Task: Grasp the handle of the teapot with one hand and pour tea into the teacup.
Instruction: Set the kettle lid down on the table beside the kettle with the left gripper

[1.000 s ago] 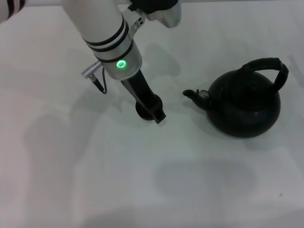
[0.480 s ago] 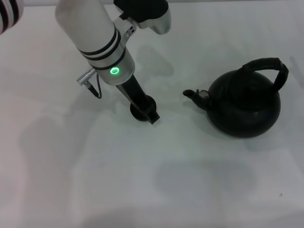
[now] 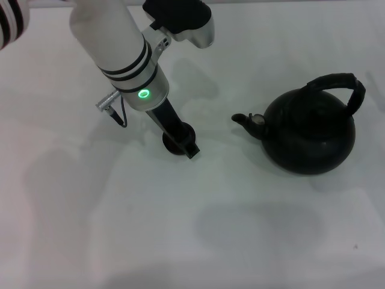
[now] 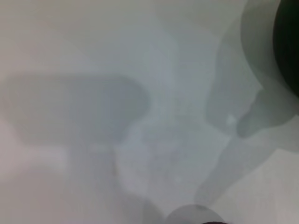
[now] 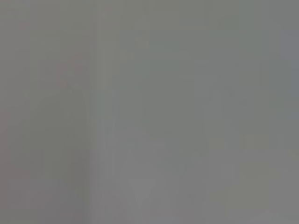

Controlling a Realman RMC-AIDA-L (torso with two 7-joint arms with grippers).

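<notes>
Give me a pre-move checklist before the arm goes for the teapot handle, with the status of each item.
1. Teapot upright on the table: ok.
2. Handle free, nothing gripping it: ok.
3. Teacup clear to pour into: not ok; the left pincer is down at it and covers part of it.
4. Spout points toward the teacup, with a gap between them: ok.
5. Left pincer's grip on the teacup: cannot tell.
6. Right pincer placed for the handle: cannot tell; it appears in no view.
</notes>
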